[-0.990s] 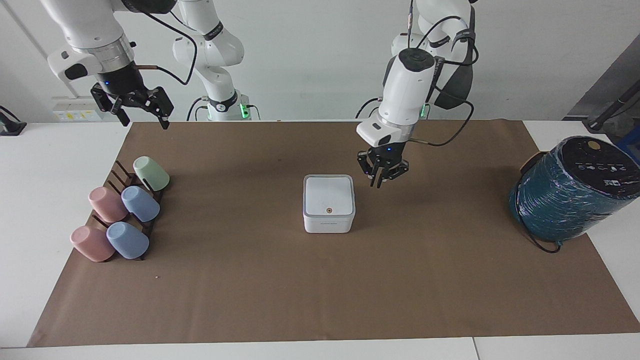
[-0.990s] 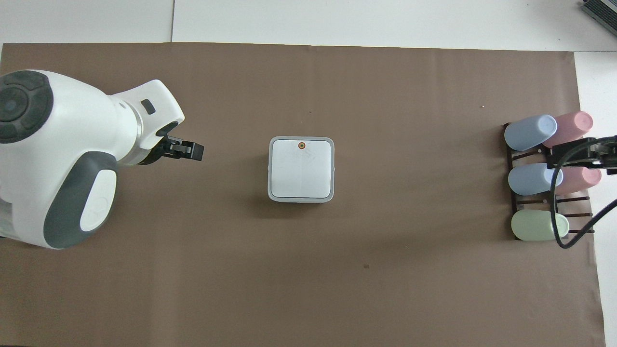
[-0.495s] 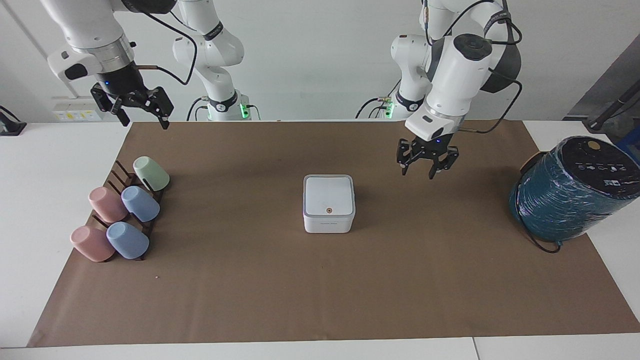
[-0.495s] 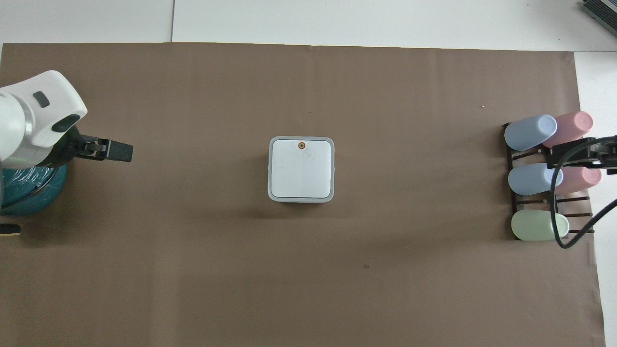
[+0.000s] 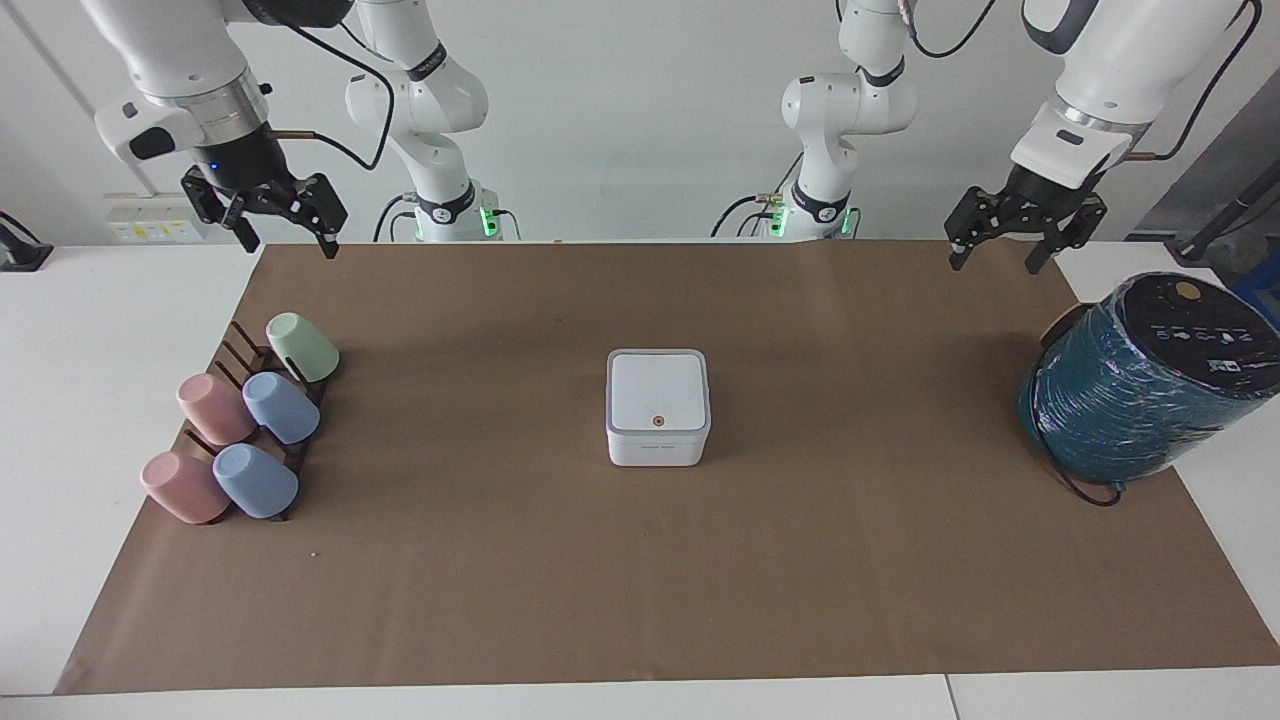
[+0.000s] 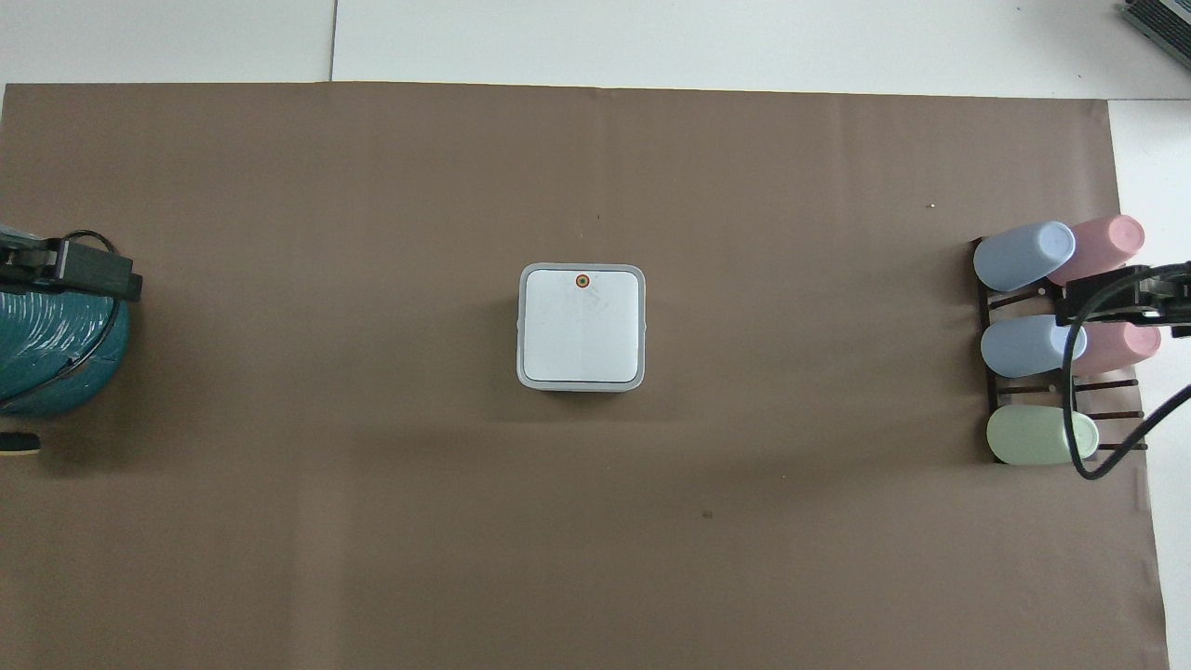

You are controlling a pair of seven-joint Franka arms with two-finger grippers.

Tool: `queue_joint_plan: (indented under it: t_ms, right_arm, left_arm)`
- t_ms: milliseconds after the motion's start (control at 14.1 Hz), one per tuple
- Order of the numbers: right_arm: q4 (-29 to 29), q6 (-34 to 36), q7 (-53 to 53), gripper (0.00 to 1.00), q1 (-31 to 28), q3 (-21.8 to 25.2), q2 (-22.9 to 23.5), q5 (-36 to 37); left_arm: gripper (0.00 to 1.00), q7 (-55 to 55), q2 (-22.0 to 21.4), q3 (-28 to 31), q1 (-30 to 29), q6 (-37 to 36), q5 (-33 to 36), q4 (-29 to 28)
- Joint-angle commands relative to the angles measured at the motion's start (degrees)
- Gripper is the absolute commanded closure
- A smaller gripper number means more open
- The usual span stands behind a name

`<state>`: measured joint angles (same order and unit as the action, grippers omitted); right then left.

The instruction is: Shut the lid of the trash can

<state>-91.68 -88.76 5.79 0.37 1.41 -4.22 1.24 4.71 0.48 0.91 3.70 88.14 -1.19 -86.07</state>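
A: 2 grippers up in the facing view, both empty. Left gripper [image 5: 1002,232] hangs near the teal wrapped cylinder at the left arm's end, fingers spread wide. Right gripper [image 5: 268,208] is raised above the table edge near the cup rack [image 5: 262,400], fingers also spread, waiting.

B: Trash can?

A: Trash can [image 5: 658,408] sits mid-table on the brown paper [image 5: 640,580]. Lid [image 5: 658,390] lies flat on the rim, orange dot up. Looks closed, so I'd judge the job done; arms parked clear of it.

B: Overhead view?

A: Same. Lid [image 6: 582,325] square and flush on the trash can [image 6: 582,384], no gap visible. 5 cups lie on the cup rack [image 6: 1056,344] at the right arm's end; teal wrapped cylinder [image 6: 51,358] at the left arm's end. White table [image 6: 744,42] under the paper, plain white wall by the robots.
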Motion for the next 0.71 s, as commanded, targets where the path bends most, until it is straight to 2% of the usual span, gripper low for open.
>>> queue_joint_plan:
  t_ms: [0, 212, 636]
  right_arm:
    - [0.0, 0.5, -0.8, 0.0, -0.5, -0.1, -0.4, -1.2]
    - [0.0, 0.5, -0.8, 0.0, -0.5, -0.1, -0.4, -1.2]
    - [0.1, 0.5, -0.8, 0.0, -0.5, -0.1, -0.4, -1.2]
  left_arm:
    - [0.0, 4.8, 1.2, -0.4, -2.6, -3.2, -0.1, 2.8]
    - [0.0, 3.4, -0.3, -0.3, -2.0, -0.4, -0.1, -0.2]
    - [0.0, 1.0, -1.5, -0.4, -2.0, -1.3, -0.5, -2.4]
